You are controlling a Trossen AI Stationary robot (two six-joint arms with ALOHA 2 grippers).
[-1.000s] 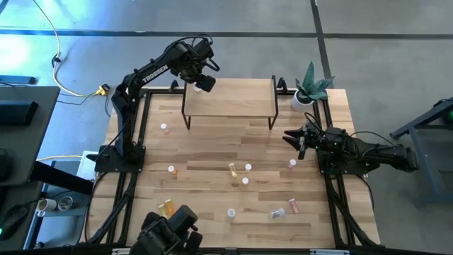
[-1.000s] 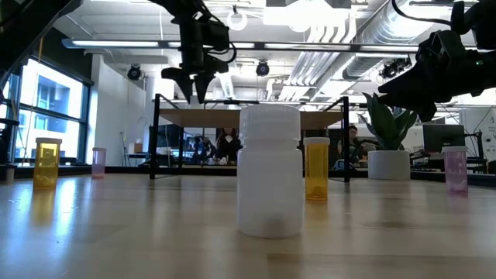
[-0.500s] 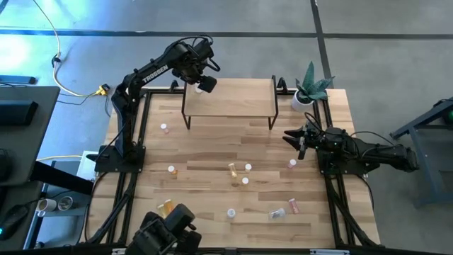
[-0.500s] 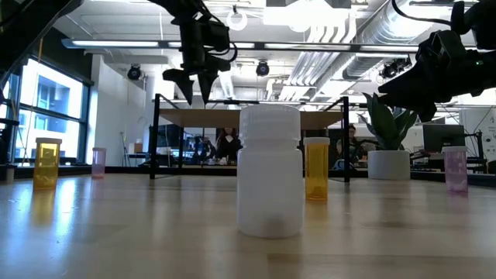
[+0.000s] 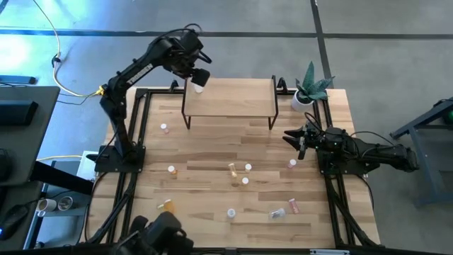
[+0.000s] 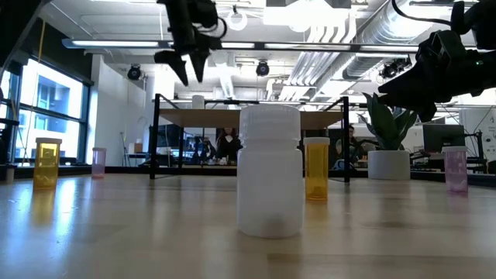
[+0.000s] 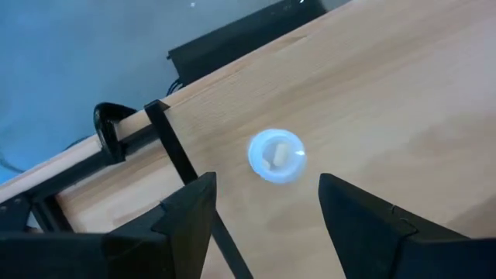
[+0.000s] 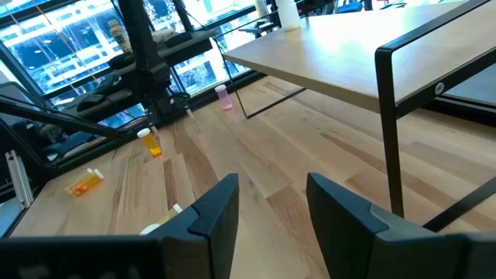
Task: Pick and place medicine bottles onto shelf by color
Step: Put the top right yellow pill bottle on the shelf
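The name TROSSEN is legible on the left arm; the left hand (image 7: 267,213), fingers apart, is held above a white-capped clear bottle (image 7: 276,156) on the light wood shelf (image 7: 372,101).

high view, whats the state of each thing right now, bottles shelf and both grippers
Small white-capped bottle: upright on shelf corner, released.
Light wood shelf: standing, holds one bottle.
Left gripper: open, above that bottle.
Right gripper: empty, waiting off the shelf's right end.
Pink bottle: lying on table.

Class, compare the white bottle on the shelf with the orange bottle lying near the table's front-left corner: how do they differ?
The white bottle stands upright on the shelf; the orange bottle lies on its side on the table. The white bottle sits just below the open left end effector; no end effector is near the orange bottle. Both are small.
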